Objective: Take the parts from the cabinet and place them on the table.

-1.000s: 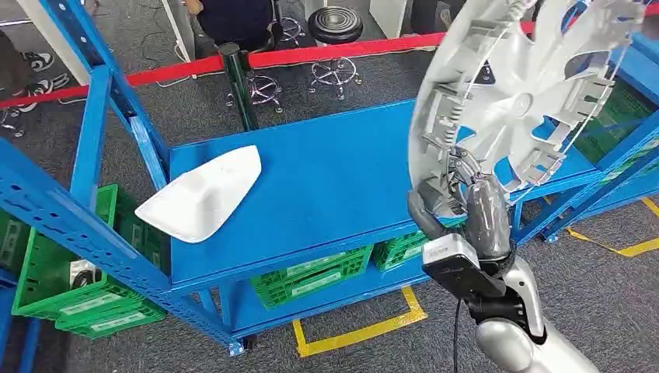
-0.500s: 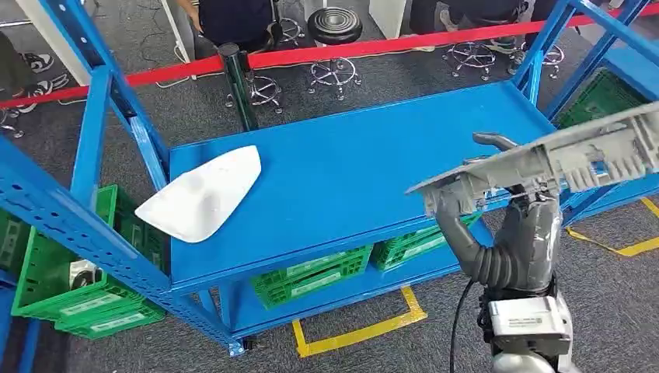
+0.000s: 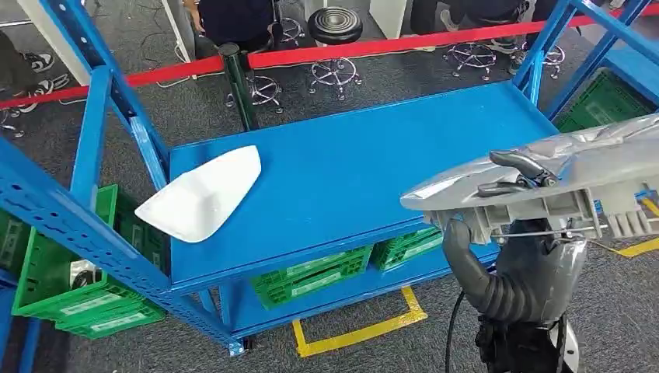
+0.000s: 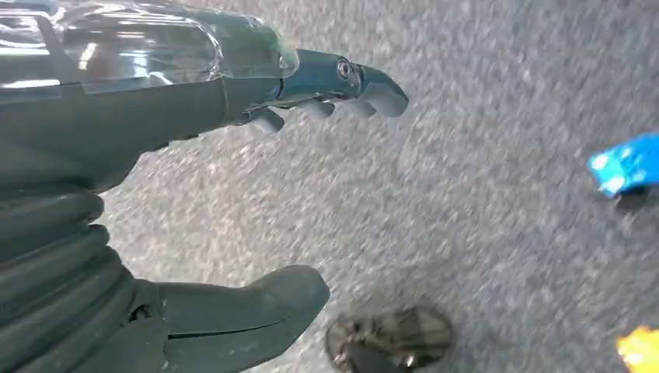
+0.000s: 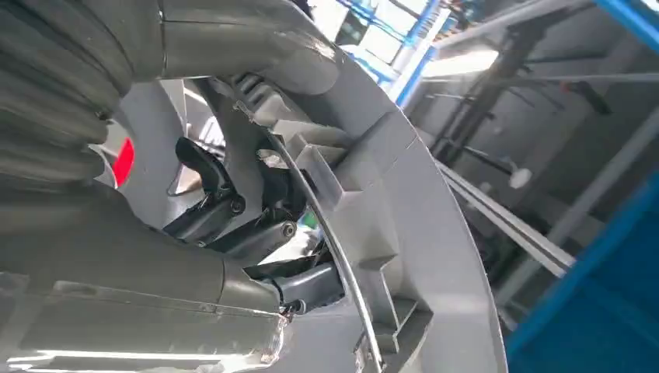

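Observation:
My right hand [image 3: 522,268] grips a silver wheel cover [image 3: 571,159] by its rim, with dark fingers [image 3: 519,165] hooked over the top and the thumb underneath. The cover lies almost flat, over the blue table's [image 3: 350,163] front right corner. In the right wrist view the fingers [image 5: 233,225] clamp the cover's ribbed inner rim [image 5: 404,233]. A white curved part [image 3: 203,194] rests on the table's left end. My left hand [image 4: 155,109] hangs over grey carpet, fingers apart and holding nothing.
Green crates [image 3: 311,276] sit on the shelf under the table, with more [image 3: 70,287] at the left. Blue rack posts [image 3: 93,132] stand to the left and another blue rack [image 3: 622,62] to the right. A red barrier tape [image 3: 350,48], stools [image 3: 334,27] and a person [image 3: 233,15] are behind.
The wheel cover has swung from upright to nearly flat and dropped lower to the right. My right hand has turned under it, still holding the rim.

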Controlling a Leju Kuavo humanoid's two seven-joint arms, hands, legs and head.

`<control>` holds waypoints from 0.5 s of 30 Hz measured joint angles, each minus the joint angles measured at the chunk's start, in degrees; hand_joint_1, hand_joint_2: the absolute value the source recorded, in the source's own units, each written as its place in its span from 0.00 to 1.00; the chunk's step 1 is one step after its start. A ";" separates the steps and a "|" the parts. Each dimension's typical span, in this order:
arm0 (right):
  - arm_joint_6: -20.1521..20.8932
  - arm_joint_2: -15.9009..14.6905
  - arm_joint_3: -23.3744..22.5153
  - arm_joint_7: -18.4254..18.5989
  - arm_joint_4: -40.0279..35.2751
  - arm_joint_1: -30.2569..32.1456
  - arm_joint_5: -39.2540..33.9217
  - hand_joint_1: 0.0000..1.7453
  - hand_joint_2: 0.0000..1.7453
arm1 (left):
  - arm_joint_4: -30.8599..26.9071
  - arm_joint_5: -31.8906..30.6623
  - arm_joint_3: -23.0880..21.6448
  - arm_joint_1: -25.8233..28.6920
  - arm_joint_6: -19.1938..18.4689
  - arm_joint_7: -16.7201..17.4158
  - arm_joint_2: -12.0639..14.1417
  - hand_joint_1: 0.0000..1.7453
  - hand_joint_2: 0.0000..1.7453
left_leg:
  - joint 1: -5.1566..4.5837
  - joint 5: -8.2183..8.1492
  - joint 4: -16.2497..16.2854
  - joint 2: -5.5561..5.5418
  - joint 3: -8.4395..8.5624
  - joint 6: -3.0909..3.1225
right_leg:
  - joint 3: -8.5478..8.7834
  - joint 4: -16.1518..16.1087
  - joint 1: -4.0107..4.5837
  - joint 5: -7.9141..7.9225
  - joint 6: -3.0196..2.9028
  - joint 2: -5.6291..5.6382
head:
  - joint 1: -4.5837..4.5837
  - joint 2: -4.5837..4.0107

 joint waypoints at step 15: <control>0.00 7.52 0.17 -5.22 -1.57 5.43 -3.94 1.00 1.00 | 0.02 -1.51 5.40 -0.60 0.09 -1.77 3.10 0.00 1.00 | -0.01 0.00 0.00 -0.08 -0.01 0.00 | 0.01 -0.01 -0.02 0.00 0.00 0.01 | 0.02 0.00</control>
